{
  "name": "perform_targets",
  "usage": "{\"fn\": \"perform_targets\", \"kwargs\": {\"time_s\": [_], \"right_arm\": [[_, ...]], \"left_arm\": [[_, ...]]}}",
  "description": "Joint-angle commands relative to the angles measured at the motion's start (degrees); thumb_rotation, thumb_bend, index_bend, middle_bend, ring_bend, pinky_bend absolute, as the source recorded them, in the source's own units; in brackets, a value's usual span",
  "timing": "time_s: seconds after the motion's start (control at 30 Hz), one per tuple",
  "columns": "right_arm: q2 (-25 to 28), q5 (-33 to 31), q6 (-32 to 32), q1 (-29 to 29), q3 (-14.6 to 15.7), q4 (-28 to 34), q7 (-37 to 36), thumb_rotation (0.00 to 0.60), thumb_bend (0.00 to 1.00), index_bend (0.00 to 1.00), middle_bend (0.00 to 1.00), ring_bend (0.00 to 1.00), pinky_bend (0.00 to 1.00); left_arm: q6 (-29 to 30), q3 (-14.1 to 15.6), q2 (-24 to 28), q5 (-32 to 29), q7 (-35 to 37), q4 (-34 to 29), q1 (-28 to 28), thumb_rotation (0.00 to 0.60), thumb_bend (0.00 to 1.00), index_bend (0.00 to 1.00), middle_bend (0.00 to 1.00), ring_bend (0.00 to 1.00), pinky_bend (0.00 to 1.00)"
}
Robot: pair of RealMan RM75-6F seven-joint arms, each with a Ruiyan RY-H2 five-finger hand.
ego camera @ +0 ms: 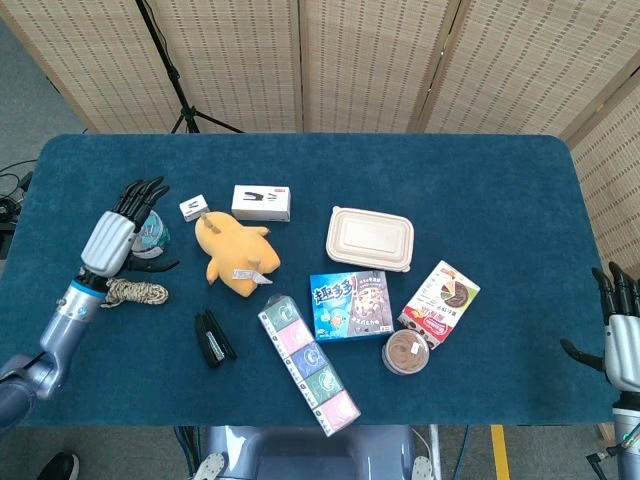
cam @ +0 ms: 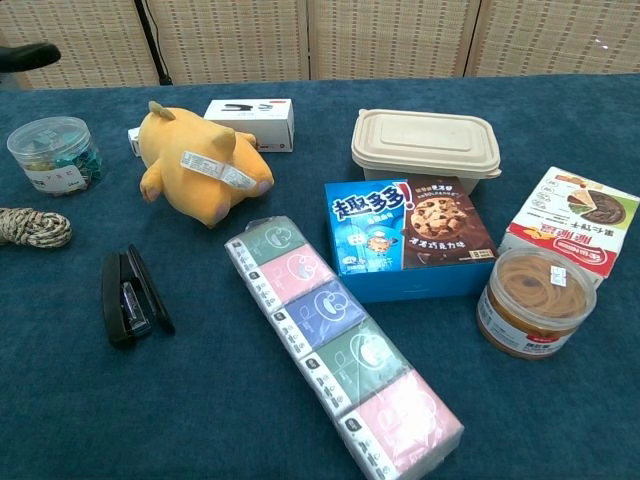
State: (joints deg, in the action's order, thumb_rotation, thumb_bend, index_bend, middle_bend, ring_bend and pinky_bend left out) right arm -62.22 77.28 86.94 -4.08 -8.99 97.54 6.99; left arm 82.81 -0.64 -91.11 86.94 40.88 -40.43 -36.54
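- At the near edge of the blue cloth-covered counter (ego camera: 480, 170), a long shrink-wrapped row of pastel tissue packs (cam: 340, 345) lies slantwise.
- Left of it lies a black stapler (cam: 130, 297), flat and apart from everything else.
- On the right side, a round clear-lidded tub of brown rubber bands (cam: 529, 302) stands just in front of a red and white snack box (cam: 573, 220).
- A blue cookie box (cam: 408, 238) lies between the tissue packs and the tub, with a lidded beige lunch container (cam: 426, 144) just behind it.
- A coil of pale twine (ego camera: 133, 292) rests at the left edge, below the left hand (ego camera: 112, 240).
- That left hand hovers with its dark fingers (ego camera: 140, 194) spread and straight, holding nothing; it hangs over a small clear jar of coloured clips (cam: 55, 155).
- The yellow plush pig with a white label (cam: 200, 170) lies on its side right of the jar, well apart from the left hand.
- Behind the pig stands a white stapler box (cam: 250, 122), and a small white box (ego camera: 193, 207) sits beside it.
- The right hand (ego camera: 622, 335) is at the far right edge, off the counter, fingers upright and apart, empty.
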Motion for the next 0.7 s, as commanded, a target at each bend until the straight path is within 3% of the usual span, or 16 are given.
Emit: {"fn": "perform_targets", "kwargs": {"time_s": [0.03, 0.23, 0.47, 0.7], "right_arm": [[0.58, 1.33, 0.76, 0.39, 0.38, 0.68, -0.98, 0.600, 0.00, 0.00, 0.00, 0.00, 0.00], [1.37, 3.16, 1.77, 0.95, 0.92, 1.68, -1.80, 0.600, 0.00, 0.00, 0.00, 0.00, 0.00], [1.87, 4.81, 2.58, 1.55, 1.69, 2.13, -1.72, 0.600, 0.00, 0.00, 0.00, 0.00, 0.00], [1.87, 5.60, 3.09, 1.90, 2.11, 2.48, -0.76, 0.600, 0.00, 0.00, 0.00, 0.00, 0.00]], "left_arm": [[0.85, 1.81, 16.58, -3.50, -16.47, -25.60, 8.81, 0.309, 0.00, 0.00, 0.00, 0.00, 0.00], [2.27, 3.41, 24.52, -6.74, -27.02, -40.26, 15.15, 0.585, 0.00, 0.00, 0.00, 0.00, 0.00], [5.46, 4.37, 26.65, -8.72, -32.79, -46.32, 21.75, 0.600, 0.00, 0.00, 0.00, 0.00, 0.00], [5.81, 4.11, 26.45, -8.34, -33.20, -46.08, 24.86, 0.600, 0.00, 0.00, 0.00, 0.00, 0.00]]}}
